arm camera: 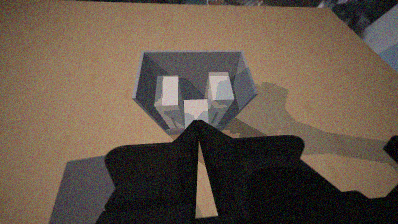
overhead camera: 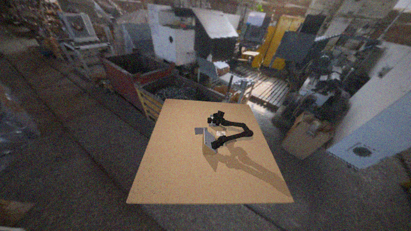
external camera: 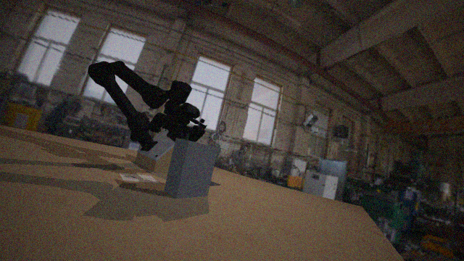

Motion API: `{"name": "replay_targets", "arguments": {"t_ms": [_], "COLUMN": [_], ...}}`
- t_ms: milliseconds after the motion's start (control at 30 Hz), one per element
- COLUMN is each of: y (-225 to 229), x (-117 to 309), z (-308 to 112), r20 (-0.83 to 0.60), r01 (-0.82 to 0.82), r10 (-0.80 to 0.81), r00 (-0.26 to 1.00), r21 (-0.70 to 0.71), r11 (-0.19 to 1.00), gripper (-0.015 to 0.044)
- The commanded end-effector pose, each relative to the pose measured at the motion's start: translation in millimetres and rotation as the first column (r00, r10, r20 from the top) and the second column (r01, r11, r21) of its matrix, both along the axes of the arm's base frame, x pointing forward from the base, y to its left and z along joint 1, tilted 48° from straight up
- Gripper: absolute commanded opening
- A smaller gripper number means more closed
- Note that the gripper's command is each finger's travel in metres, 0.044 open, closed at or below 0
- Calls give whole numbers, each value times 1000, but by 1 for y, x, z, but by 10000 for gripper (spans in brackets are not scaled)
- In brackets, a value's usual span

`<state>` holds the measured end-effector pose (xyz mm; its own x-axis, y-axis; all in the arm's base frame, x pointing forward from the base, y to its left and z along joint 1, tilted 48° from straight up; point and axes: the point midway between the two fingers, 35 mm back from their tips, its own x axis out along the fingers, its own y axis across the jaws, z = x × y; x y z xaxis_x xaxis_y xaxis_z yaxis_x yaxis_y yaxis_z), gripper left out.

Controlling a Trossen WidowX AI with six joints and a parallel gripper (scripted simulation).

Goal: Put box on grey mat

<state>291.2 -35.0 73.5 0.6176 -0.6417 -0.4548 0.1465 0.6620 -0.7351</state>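
Note:
The grey bin (external camera: pixel 190 170) (arm camera: pixel 190 62) stands on the table, mostly hidden by the arm in the top view. In the wrist view three pale boxes stand in it: a left box (arm camera: pixel 170 91), a right box (arm camera: pixel 219 86) and a middle box (arm camera: pixel 196 108) nearer the gripper. No reach code is readable. My gripper (arm camera: pixel 197 124) is shut and empty. It is above the bin in the exterior view, and its tips overlap the middle box's lower edge in the wrist view. The grey mat (overhead camera: pixel 199 131) (arm camera: pixel 82 187) lies left of the gripper in the wrist view, bare.
The arm's base stands by a grey slanted panel (overhead camera: pixel 209 139) (external camera: pixel 162 144). A flat white item (overhead camera: pixel 221 133) (external camera: pixel 138 177) lies on the tan table (overhead camera: pixel 180 179) (external camera: pixel 261 217) near the base. The arm's shadow falls across the table.

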Motion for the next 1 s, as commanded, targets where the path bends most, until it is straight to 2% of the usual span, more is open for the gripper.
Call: {"name": "replay_targets", "arguments": {"t_ms": [0, 733, 967], "y": [-3, 6, 10], "x": [-3, -2, -21], "z": [-2, 6, 5], "r20": [-8, -8, -9], "r01": [9, 9, 9], "r10": [-9, -9, -9], "r00": [1000, 1000, 1000], "r21": [-5, -4, -4], "r11": [1000, 1000, 1000], "gripper": [0, 0, 0]}}
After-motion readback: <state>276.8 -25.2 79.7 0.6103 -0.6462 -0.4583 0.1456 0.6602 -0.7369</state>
